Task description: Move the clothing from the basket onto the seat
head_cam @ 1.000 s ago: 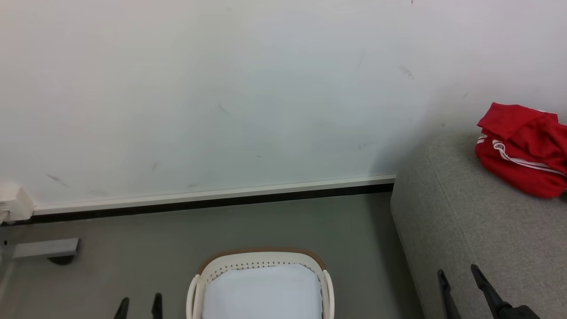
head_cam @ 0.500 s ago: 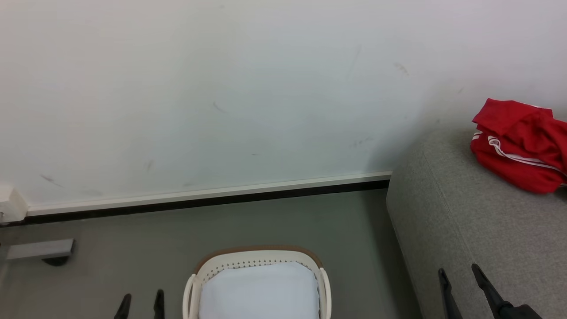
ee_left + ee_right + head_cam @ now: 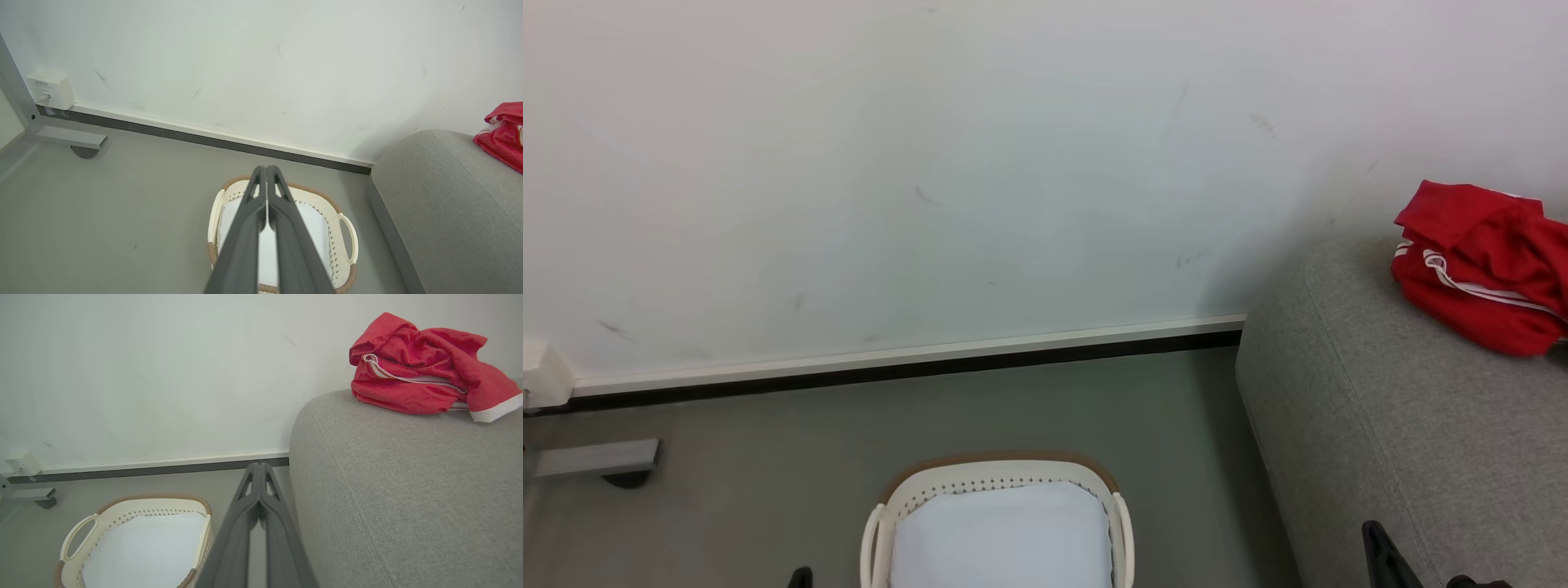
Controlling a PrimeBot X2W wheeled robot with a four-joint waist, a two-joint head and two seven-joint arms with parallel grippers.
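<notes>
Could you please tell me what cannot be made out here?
Basket, near end: head view, cut by the bottom edge; left wrist view, behind the shut left claw.
Clothing, right side: head view, cut by the right edge.
Garment count: hidden by folds.

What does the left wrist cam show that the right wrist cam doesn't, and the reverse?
Left wrist, not right wrist: the left claw, shut, in front of the basket, and a grey upright post at the wall.

Right wrist, not left wrist: the right claw, shut, beside the seat, and the whole heap of clothing with its white band. Left wrist cuts the heap off at the frame edge.

Both: the basket with bare pale lining, the clothing on the seat, the wall box, the skirting and the floor.
</notes>
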